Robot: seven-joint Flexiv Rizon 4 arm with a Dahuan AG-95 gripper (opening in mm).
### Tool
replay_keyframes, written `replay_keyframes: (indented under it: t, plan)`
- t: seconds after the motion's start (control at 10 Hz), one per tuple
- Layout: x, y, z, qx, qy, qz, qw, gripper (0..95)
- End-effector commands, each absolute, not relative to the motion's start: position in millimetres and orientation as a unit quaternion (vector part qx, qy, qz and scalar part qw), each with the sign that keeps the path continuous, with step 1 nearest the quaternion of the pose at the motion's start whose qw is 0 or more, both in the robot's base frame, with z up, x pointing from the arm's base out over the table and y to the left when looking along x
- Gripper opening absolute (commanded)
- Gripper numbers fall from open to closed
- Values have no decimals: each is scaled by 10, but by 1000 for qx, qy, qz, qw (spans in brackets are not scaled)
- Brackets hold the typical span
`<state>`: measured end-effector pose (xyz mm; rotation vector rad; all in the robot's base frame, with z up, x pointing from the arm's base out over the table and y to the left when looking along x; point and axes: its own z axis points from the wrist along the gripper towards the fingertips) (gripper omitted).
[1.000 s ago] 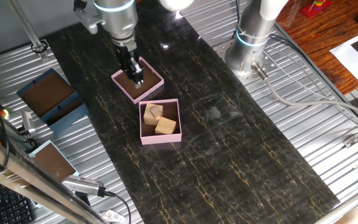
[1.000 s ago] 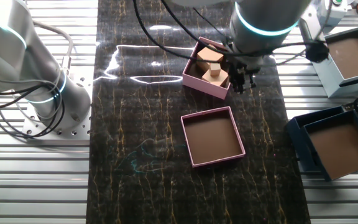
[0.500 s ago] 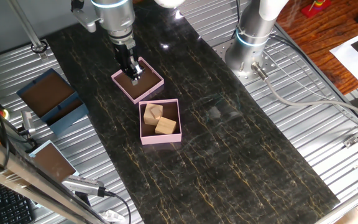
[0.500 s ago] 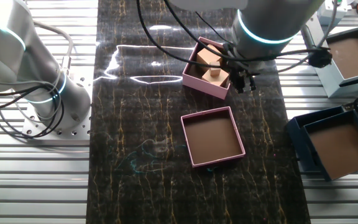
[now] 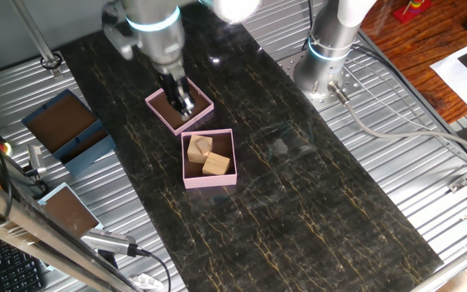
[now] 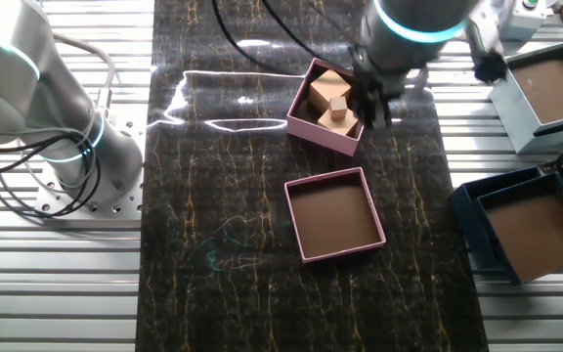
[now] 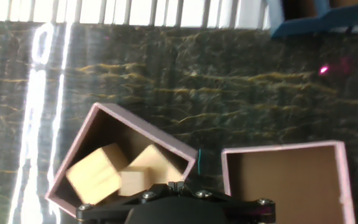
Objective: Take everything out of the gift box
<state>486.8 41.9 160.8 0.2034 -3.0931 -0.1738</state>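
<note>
The pale-pink gift box (image 5: 209,182) stands mid-table with three tan wooden blocks in it (image 5: 199,147) (image 5: 216,165). The other fixed view shows the box (image 6: 324,139) and the blocks (image 6: 323,90) (image 6: 338,108). In the hand view the box (image 7: 143,132) lies at the lower left, with the blocks (image 7: 96,174) (image 7: 153,162) inside. My gripper (image 5: 183,102) hangs above the table beside the box's edge, also in the other fixed view (image 6: 373,102). It looks closed and empty. Its fingertips are hidden in the hand view.
A shallow pink tray (image 6: 335,215) with a brown floor lies next to the gift box, also in the hand view (image 7: 284,180). Blue boxes (image 6: 545,78) (image 6: 526,225) stand off the dark mat. A second arm's base (image 6: 57,147) stands at the mat's side.
My hand has shifted a little toward the gift box and the wrist has turned. The blocks and boxes have not moved.
</note>
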Motion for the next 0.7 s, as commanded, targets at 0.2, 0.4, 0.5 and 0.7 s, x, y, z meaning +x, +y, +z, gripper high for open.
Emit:
replay_keyframes:
  t: [0.2, 0.4, 0.5, 0.7]
  plan:
    - [4895, 513, 1573, 57, -997, -47, 31, 0]
    - [4890, 510, 1577, 67, -997, -38, 23, 0]
    - [4890, 509, 1578, 66, -997, -39, 23, 0]
    - [4890, 508, 1579, 73, -996, -40, 21, 0]
